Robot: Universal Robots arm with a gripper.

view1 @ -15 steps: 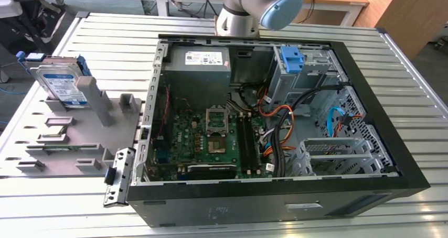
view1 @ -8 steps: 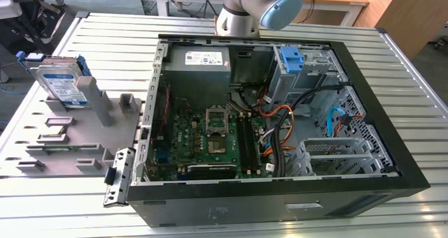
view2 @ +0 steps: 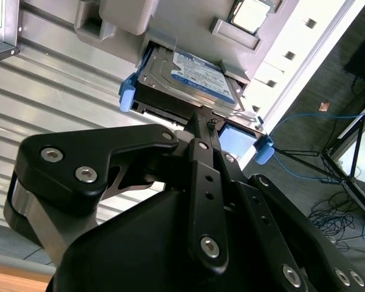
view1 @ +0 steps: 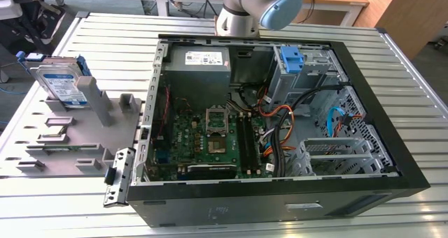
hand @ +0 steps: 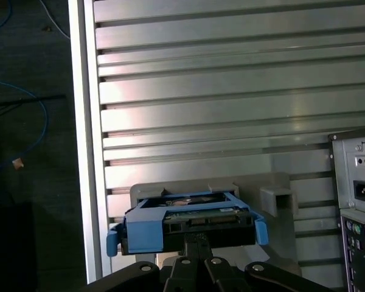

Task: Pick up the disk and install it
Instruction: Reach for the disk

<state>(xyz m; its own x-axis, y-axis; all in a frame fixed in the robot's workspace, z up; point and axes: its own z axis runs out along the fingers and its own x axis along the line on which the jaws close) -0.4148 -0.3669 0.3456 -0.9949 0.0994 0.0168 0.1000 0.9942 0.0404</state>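
On the exterior view's left, the flat silver disk in its blue plastic bracket (view1: 60, 83) stands on edge in a grey plastic holder (view1: 70, 143) on the slatted metal desk (view1: 105, 33), beside the open black computer case (view1: 402, 159). In the second wrist view the black tool (view2: 198, 120), pressed together and empty, points at the disk (view2: 194, 76). In the first wrist view its tip (hand: 196, 236) sits before the disk's near edge (hand: 191, 214).

- White-and-blue label (view1: 63, 88) on the disk (view1: 54, 69): print not legible.
- White sticker (view1: 201, 57) on grey power supply (view1: 199, 79): print likewise unreadable.
- No legible text elsewhere.
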